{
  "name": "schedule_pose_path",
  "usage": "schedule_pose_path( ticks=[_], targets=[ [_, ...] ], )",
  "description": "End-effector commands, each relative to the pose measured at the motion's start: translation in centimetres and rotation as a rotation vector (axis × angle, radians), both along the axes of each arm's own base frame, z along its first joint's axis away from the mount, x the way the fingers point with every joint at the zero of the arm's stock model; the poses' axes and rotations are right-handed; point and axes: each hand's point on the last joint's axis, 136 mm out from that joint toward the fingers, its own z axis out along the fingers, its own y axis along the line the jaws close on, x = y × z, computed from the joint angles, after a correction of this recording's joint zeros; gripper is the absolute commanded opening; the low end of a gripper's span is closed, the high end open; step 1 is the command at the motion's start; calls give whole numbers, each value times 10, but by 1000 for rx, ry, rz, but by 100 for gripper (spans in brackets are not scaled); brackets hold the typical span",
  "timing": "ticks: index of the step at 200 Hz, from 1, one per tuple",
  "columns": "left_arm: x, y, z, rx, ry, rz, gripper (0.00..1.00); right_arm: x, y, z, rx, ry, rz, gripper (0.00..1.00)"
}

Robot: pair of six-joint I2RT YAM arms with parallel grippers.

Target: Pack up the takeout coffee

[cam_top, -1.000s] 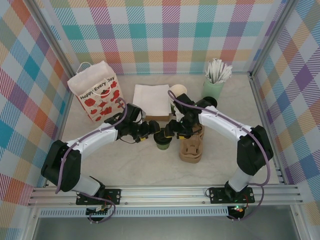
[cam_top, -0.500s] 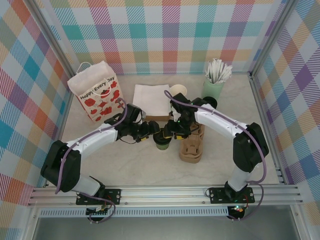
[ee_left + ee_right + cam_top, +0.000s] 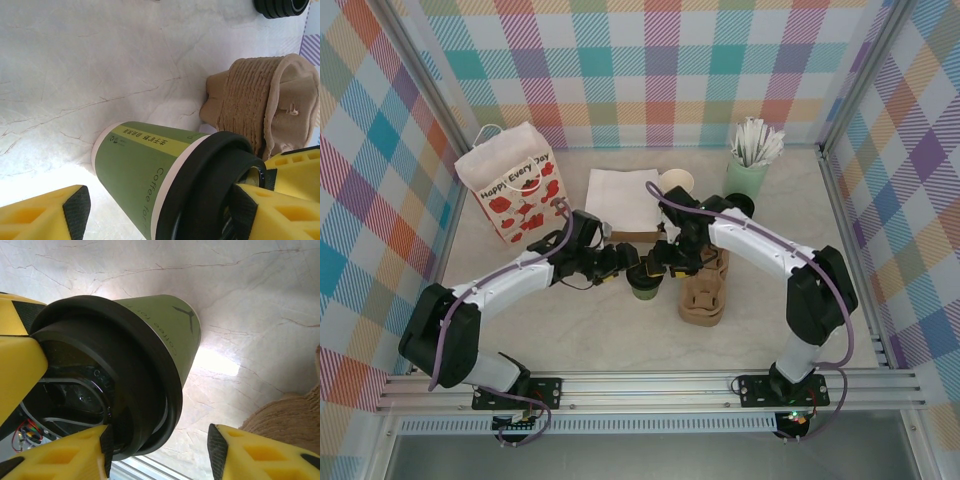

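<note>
Near the middle of the top view, upright on the pale marbled table [image 3: 570, 330]: the takeout coffee [image 3: 643, 288], green-walled with a white band under a black lid [image 3: 215, 170]. Flanked on its left by the left gripper [image 3: 623, 270] and on its right by the right gripper [image 3: 666, 268], both reaching in at lid height.

In the left wrist view, slanting across the lower middle of the frame, between two yellow fingers [image 3: 40, 215] at the bottom corners. Spread wide: a strip of bare table between the lower-left pad and the green wall, the lower-right pad right up against the lid's rim. Nothing pinched.

In the right wrist view, filling the left half of the frame, lid toward the camera. Again yellow fingers [image 3: 270, 455] at the bottom corners, parted; the left pad at the lid's edge, the right one standing clear of it with table showing between. No squeeze on the cup from this side either.

Just right of the cup, a brown pulp carrier [image 3: 705, 292], near but apart from it as far as can be told. Toward the upper left, a gift bag [image 3: 513, 185] printed with red flowers. Behind the cup, a stack of white napkins [image 3: 623, 197] and a nested stack of cups [image 3: 677, 181]. At the upper right, a pale green tumbler [image 3: 747, 178] of white sticks, with spare black lids [image 3: 741, 204] just below it.
</note>
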Motion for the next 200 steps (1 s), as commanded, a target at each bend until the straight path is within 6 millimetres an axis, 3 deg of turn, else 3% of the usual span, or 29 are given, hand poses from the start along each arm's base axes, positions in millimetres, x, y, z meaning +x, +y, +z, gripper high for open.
schedule_pose_path(
  ticks=[1, 37, 71, 95, 152, 200],
  targets=[
    [1, 5, 10, 34, 8, 10, 78, 1, -7, 14, -33, -47, 29, 64],
    [16, 6, 48, 46, -74, 16, 85, 11, 4, 50, 56, -152, 54, 78],
    [18, 29, 63, 135, -134, 70, 86, 9, 5, 64, 87, -179, 65, 89],
    [9, 50, 70, 172, -171, 116, 86, 4, 5, 62, 43, -175, 90, 100],
    [-31, 117, 75, 277, -228, 265, 89, 2, 15, 56, -80, -216, 179, 100],
    [-61, 138, 57, 297, -192, 296, 89, 4, 30, 43, -210, -227, 271, 100]
  ],
)
